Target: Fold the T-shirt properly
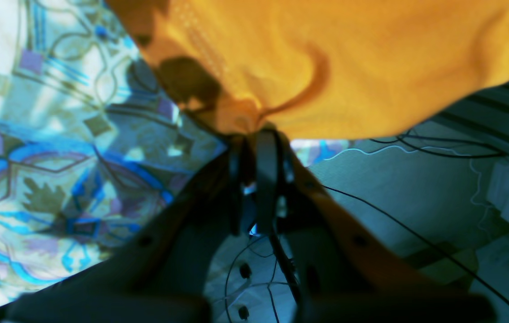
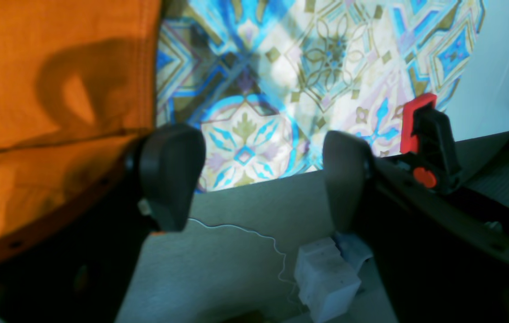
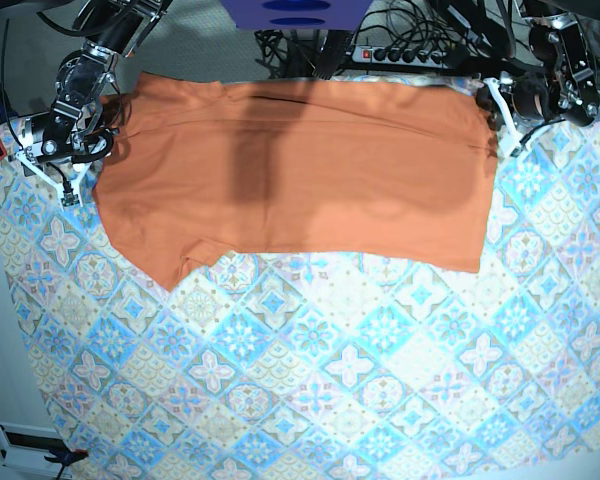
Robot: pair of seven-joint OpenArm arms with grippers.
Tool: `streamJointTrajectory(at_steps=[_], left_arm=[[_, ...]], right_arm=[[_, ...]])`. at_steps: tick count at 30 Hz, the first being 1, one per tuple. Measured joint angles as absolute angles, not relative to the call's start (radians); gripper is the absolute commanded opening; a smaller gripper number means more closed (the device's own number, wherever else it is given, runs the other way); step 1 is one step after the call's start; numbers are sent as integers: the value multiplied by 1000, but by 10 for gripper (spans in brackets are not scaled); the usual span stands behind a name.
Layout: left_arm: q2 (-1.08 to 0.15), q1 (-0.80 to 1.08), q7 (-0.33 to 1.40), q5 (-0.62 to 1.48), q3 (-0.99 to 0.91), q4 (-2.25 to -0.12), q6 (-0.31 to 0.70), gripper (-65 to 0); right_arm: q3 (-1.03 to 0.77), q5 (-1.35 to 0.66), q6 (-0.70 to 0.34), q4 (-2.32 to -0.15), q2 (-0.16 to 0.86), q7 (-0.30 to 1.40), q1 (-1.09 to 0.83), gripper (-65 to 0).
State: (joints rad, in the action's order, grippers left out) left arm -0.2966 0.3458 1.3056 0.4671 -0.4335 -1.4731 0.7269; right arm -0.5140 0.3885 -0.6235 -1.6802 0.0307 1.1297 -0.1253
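The T-shirt [image 3: 300,175] lies spread flat along the far edge of the table, on the blue-and-cream tile-patterned tablecloth [image 3: 320,370]. You see it folded once lengthwise — one short sleeve points toward the near side at the base view's left.

Left gripper [image 1: 256,134]: located at the base view's right, at the shirt's edge. Its jaws are pressed together, clamped on a bunched bit of the orange cloth; in the left wrist view you can see the fabric gathered into the fingertips.

Right gripper [image 2: 258,175]: located at the base view's left, beside the shirt's other end. Its jaws stand wide apart and hold nothing — between the fingers [image 2: 171,172] you see only tablecloth and floor. The shirt lies just beside one finger. A red-and-black clamp [image 2: 424,143] sits at the table edge.
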Motion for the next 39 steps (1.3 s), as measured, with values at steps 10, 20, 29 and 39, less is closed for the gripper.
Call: streamJointTrajectory(at_steps=[10,20,29,39], left_arm=[[-297,346,1306,467,-434,-1473,727,-650],[-297,344,1306,467,-434,-1473,727,-650],[-288,330,1332,459,-434,-1472,727,-650],[-288,330,1331,459,-436,-1472,727,-650]], right_arm=[[-514,389,-624,-1680,31,1130,-125,-218],[-514,389,-624,-1680,31,1130,-128,-218],[-514,389,-624,-1680,31,1130,-128,-218],[-518,389,-624,-1680,31,1129,-128,-218]])
